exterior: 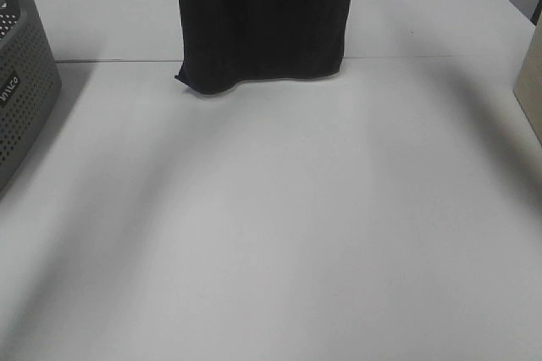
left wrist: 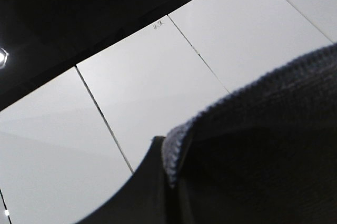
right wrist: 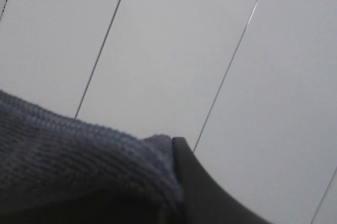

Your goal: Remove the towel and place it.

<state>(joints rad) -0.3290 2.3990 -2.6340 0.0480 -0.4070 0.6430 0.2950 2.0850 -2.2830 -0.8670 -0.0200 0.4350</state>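
Soft, limp towel (left wrist: 263,145) hem, apparently clamped in the left pincer (left wrist: 166,163) and right pincer (right wrist: 176,182). Light cloth, best held by its upper corners.

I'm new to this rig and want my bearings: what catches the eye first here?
The dark towel hangs like a curtain at the far middle of the white table, its lower hem reaching about to the tabletop. A grey perforated basket sits at the table's left edge.
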